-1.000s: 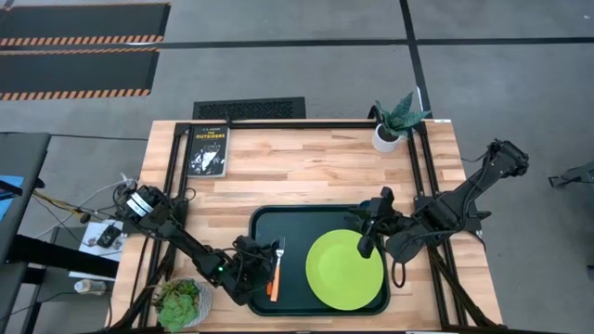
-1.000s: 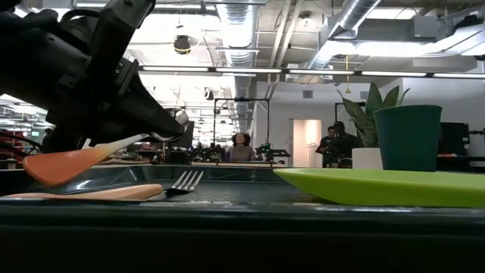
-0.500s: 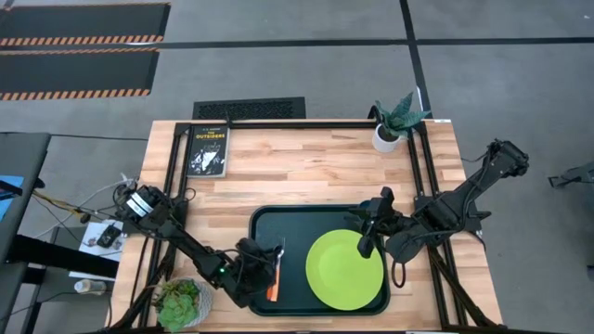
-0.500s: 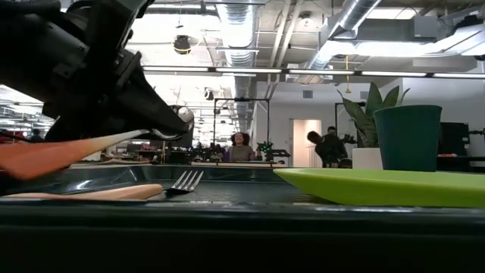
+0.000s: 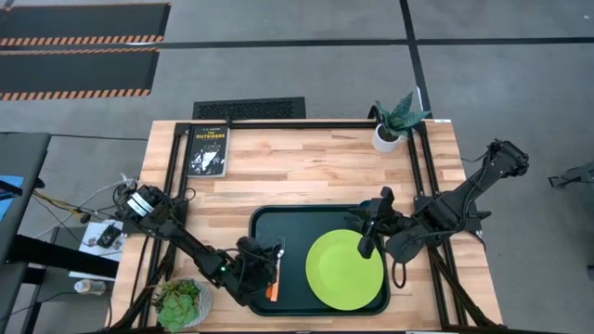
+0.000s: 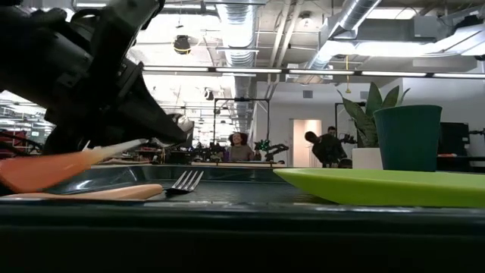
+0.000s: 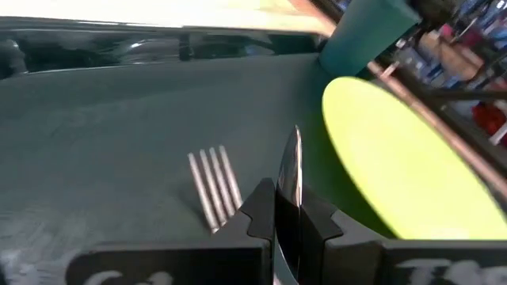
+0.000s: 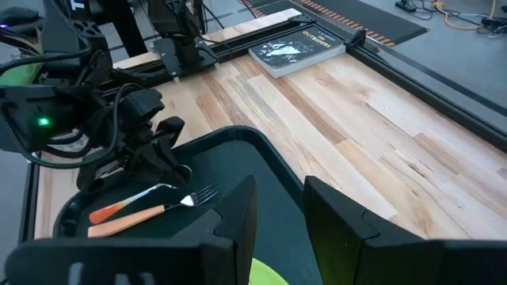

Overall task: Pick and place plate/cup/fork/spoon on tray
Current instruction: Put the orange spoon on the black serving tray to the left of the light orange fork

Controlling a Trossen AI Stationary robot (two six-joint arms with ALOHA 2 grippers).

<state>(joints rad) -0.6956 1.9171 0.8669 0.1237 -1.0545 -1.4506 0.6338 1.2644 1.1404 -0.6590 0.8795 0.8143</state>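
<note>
High view has the left gripper over the tray's left edge, fingers clamped on the spoon, just above the fork. Next it probably needs lowering and letting go. Right gripper waits open.

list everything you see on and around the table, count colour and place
tray: 1, dark green, near centre of table
plate: 1, lime green, on tray's right part
fork: 1, yellow-orange handle, flat on tray's left part
spoon: 1, red-orange handle, in left gripper over tray
cup: 1, teal, by plate
book: 1, black, far left of table
plants: 2, far right and near left
left gripper: shut on spoon
right gripper: open, above plate's edge
</note>
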